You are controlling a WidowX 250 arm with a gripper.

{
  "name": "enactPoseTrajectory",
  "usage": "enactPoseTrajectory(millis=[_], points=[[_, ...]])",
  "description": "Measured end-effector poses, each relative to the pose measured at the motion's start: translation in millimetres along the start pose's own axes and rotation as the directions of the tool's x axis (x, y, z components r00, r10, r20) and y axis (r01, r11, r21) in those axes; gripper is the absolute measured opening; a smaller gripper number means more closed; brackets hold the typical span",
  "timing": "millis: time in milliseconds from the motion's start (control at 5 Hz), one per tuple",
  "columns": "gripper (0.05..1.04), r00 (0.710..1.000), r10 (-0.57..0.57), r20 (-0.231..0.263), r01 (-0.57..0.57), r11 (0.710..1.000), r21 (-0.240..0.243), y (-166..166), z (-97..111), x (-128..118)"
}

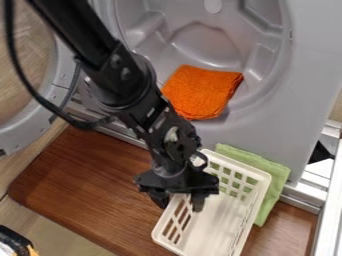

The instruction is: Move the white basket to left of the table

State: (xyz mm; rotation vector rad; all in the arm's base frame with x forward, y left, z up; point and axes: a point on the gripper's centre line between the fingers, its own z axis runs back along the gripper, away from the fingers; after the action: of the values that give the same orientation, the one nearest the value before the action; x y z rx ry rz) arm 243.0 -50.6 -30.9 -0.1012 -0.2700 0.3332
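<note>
The jaws of the black gripper [179, 204] stand apart, one on each side of the left wall of the white basket [220, 220]. This basket is at the near right part of the brown board [83, 185]. A green cloth [272, 176] is along its right side, and through the holes of the far wall I see green also. Farther away, the grey round hollow [207, 45] contains a folded orange cloth [200, 92].

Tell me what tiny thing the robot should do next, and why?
Probably close the gripper gently on the white basket: its fingers are apart, seemingly on either side of the basket's slatted long wall, and it needs a grip before carrying it left.
</note>
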Motion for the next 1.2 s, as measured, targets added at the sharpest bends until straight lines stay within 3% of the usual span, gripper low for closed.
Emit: enactPoseTrajectory(millis=[200,400,600,800,1000,1200], points=[[0.364,1.0,-0.001,-0.003,0.001,1.0,-0.008,0.1,0.5,2.2],[0.179,1.0,-0.015,-0.001,0.015,1.0,0.001,-1.6,0.8,4.0],[0.108,0.999,-0.045,0.0,0.045,0.998,0.031,-4.8,5.4,1.5],[0.091,0.999,-0.045,0.03,0.044,0.999,0.024,-8.1,20.7,4.0],[0.09,0.997,-0.02,0.068,0.019,1.0,0.02,-6.2,43.2,-1.3],[0.09,0.995,0.031,0.092,-0.036,0.998,0.048,11.5,63.0,-6.5]])
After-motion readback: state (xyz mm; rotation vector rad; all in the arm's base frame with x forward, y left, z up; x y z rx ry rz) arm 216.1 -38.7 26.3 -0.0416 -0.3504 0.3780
